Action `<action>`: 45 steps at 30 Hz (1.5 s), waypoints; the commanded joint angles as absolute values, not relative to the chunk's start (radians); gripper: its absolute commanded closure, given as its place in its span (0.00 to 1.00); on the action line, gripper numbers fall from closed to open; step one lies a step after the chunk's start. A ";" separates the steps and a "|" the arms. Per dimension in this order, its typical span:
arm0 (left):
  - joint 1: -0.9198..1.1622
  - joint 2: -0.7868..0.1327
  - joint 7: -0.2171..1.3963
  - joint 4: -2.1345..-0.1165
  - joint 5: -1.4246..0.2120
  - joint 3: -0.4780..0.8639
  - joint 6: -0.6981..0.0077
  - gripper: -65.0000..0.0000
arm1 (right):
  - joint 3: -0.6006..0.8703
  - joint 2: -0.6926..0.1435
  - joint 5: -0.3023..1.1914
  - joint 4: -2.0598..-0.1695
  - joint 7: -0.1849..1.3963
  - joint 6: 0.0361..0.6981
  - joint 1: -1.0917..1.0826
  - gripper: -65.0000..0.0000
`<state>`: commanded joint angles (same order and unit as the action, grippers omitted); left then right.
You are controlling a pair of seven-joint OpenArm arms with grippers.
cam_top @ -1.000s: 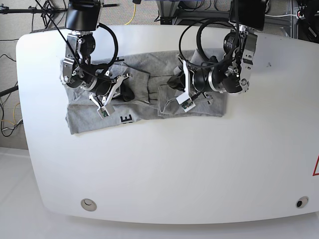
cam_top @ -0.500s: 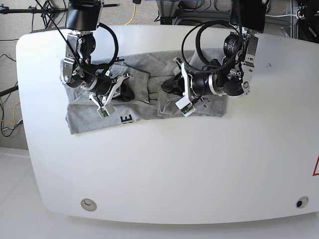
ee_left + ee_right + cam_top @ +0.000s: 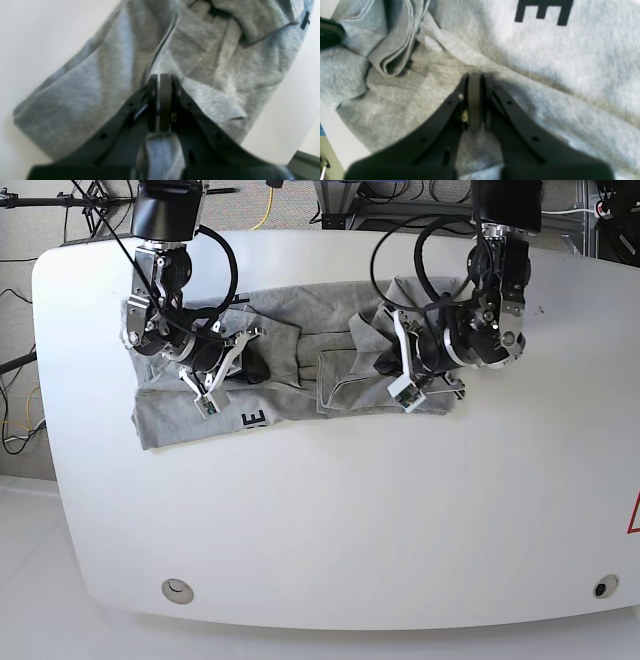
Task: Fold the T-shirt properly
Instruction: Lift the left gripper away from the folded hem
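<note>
While crumpled heather-grey cotton T-shirt [image 3: 290, 370] is lying on white table [image 3: 330, 520], left gripper [image 3: 161, 82] and right gripper [image 3: 475, 80] are each pinching grey fabric, jaws pressed together

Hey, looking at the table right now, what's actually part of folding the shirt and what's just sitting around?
Part of the job:
T-shirt, bunched on the table
left claw, closed
right claw, closed

Just there:
table
cables off the table's edge
yellow cable behind the table
</note>
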<state>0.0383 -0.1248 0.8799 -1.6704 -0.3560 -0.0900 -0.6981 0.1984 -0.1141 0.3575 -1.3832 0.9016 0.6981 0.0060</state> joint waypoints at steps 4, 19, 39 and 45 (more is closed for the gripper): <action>0.050 -0.160 0.951 -1.705 -0.321 -0.082 -0.698 0.99 | 0.193 -0.097 0.426 -1.374 0.872 0.698 0.010 0.97; 0.048 -0.177 0.997 -1.819 -0.321 -0.054 -0.698 0.99 | 0.196 -0.099 0.460 -1.374 0.885 0.698 0.007 0.97; 0.059 -0.176 1.176 -1.811 -0.326 0.148 -0.698 0.99 | 0.193 -0.099 0.452 -1.372 0.885 0.698 0.010 0.97; 0.079 -0.168 1.210 -1.813 -0.352 0.150 -0.698 0.89 | 0.193 -0.099 0.452 -1.372 0.885 0.698 0.008 0.97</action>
<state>0.0790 -0.1680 1.2098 -1.8128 -0.3521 0.1496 -0.6981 0.1926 -0.0990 0.4519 -1.3725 0.8846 0.6981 0.0084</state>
